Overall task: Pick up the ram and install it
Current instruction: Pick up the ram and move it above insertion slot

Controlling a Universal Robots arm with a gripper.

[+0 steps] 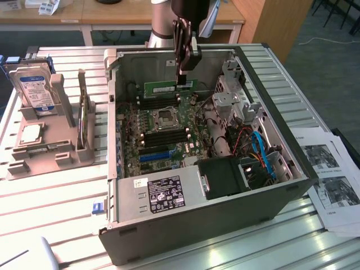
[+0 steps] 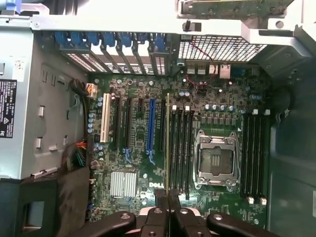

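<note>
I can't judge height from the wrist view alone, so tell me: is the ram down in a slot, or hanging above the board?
Observer: The ram hangs above the motherboard, clamped in the end effector. It looks clear of every slot.
Operator: What's on the table beside the computer?
Observer: On the exterior view's left stands a grey holder with a hard drive upright in it.
Operator: And on the other side?
Observer: Printed sheets lie on the exterior view's right of the case.
</note>
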